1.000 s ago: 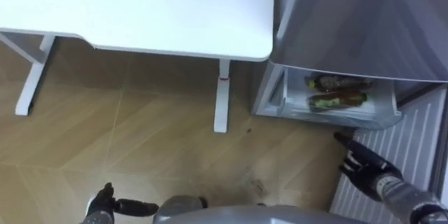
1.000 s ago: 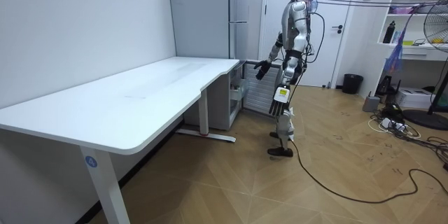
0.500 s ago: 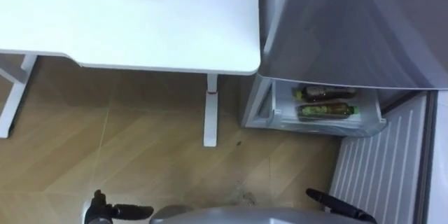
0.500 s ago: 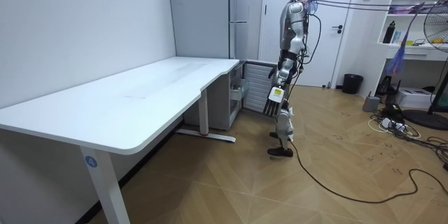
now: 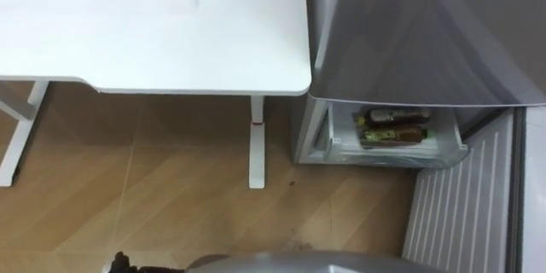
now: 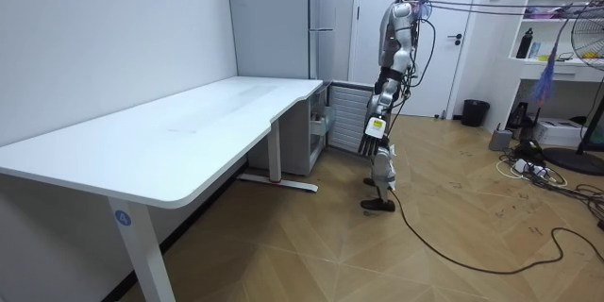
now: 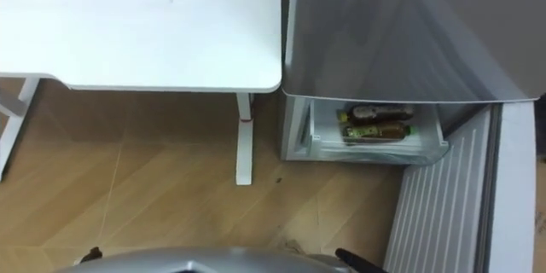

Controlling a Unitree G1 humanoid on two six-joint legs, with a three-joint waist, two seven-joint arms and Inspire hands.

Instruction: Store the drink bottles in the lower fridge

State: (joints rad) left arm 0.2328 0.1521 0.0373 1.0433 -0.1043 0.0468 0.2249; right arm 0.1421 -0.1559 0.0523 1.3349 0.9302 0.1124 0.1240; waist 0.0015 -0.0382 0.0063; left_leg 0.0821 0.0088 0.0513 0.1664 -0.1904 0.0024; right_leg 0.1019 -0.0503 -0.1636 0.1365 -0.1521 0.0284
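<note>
Two drink bottles lie side by side in the open lower drawer (image 5: 380, 155) of the grey fridge (image 5: 426, 34): a dark one (image 5: 392, 116) behind and a green-labelled one (image 5: 394, 136) in front. Both my hands are low and far from the drawer. My left hand (image 5: 121, 264) shows as a dark sliver at the bottom edge, with relaxed fingers and nothing in it. A straight finger of my right hand (image 7: 358, 263) pokes in at the bottom edge, empty. In the room view I stand upright facing the fridge (image 6: 311, 19), my left hand (image 6: 370, 138) hanging at my side.
The white table (image 5: 153, 26) stands to the left of the fridge, its leg (image 5: 256, 149) close to the drawer. The fridge's lower door (image 5: 461, 213) stands open on the right, its ribbed white inside towards me. Wooden floor lies between me and the drawer.
My right hand has dropped from in front of the drawer to the bottom edge; in the room view that arm came down to my side. My left hand sank lower too.
</note>
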